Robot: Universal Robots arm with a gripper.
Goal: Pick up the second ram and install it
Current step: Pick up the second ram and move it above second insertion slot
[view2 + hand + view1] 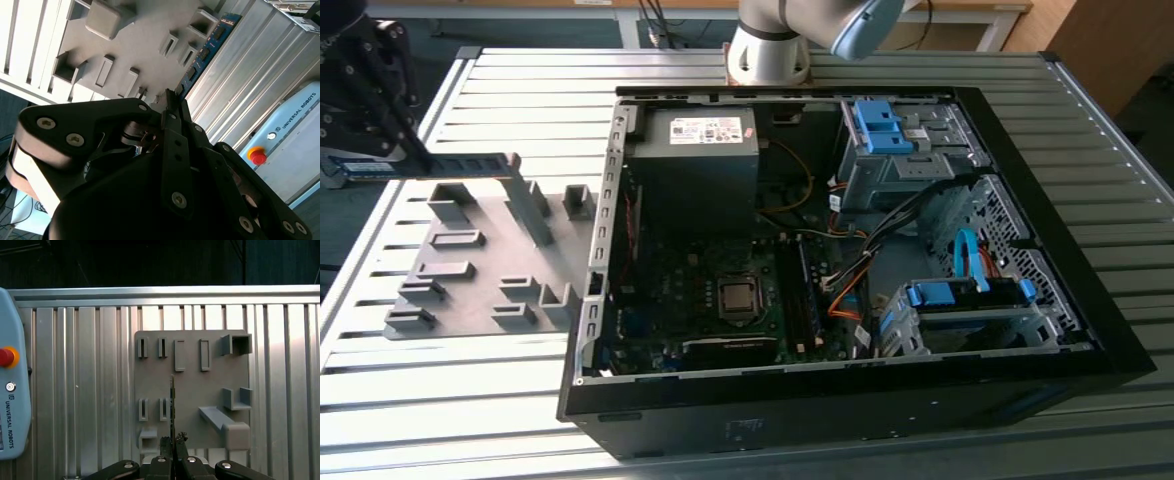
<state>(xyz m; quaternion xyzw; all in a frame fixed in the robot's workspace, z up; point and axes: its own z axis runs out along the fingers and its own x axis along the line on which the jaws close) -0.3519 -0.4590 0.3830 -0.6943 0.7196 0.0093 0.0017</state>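
Second ram [434,162]: a long, thin blue-green strip with small chips along its face, held level in the air at the exterior view's left. The second wrist view [206,50] shows its chip face, and the first wrist view [172,397] shows it edge-on.
Claw [376,160]: black, closed narrow on the middle of the ram, with the fingers pressed against both flat sides in both wrist views [172,97] [173,440].
One end of the ram: it points toward the computer case and lies near the top of a tall grey block. Whether it touches the block cannot be told.
Holder plate [480,265]: a flat grey plate with raised slotted blocks, lying under the ram [200,390] [135,40].
Tabletop [454,400]: ribbed metal slats that carry the plate and the case.
Computer case [854,410]: black, lying on its side with the side panel off, just beside the plate on the exterior view's right.
Circuit board [720,290]: dark, lying flat on the case floor.
Control box [12,405]: pale blue, on the tabletop, apart from the plate [295,135].
Red button [4,356]: set on the control box [257,156].
Arm base [767,50]: stands on the tabletop behind the case.
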